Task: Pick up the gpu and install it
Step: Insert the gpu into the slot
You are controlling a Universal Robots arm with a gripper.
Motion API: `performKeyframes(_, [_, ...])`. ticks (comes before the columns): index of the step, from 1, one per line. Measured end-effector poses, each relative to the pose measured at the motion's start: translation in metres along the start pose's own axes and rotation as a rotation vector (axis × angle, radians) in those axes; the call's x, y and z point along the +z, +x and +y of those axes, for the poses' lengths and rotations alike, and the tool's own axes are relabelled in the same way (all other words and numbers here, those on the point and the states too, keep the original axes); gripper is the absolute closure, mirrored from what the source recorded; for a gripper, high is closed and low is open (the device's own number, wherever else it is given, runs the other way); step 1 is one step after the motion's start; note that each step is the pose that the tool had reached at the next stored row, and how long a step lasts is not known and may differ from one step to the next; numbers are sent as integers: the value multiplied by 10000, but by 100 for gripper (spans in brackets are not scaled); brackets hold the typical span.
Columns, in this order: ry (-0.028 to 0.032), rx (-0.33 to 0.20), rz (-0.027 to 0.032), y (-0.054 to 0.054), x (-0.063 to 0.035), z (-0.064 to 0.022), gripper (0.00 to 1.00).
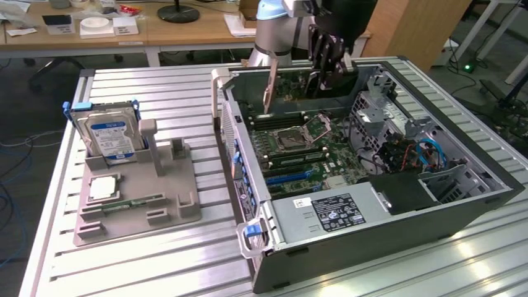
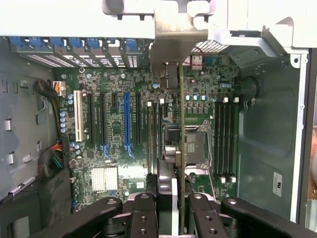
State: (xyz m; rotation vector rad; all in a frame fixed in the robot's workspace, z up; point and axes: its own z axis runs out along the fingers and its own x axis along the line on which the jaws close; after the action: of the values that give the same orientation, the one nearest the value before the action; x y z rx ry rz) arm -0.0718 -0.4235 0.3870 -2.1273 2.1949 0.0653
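Nearest the wrist camera: the claw [image 2: 172, 208], its black fingers [image 2: 143, 213] closed on the top edge of the gpu [image 2: 181, 124]. I saw the card edge-on, hanging upright above the motherboard [image 2: 114, 148] inside the open computer case [image 1: 371, 247]. In the exterior view its pale bracket strip [image 1: 270, 86] ran down the card's end on the exterior view's left. I judged the card light, stiff and fragile, best held by bare board edges, never by components or the contact edge. Count: one gpu, one case, one blue expansion slot [image 2: 126, 121], one white slot [image 2: 78, 121]. On the counter [image 1: 165, 260], well apart, stood one grey holder [image 1: 177, 213] carrying one hard drive [image 1: 111, 137] and one memory stick [image 1: 136, 201].
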Motion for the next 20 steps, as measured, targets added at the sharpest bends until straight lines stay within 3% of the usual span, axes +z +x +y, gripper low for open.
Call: performKeyframes(20, [0, 3, -3, 5, 47, 1, 72])
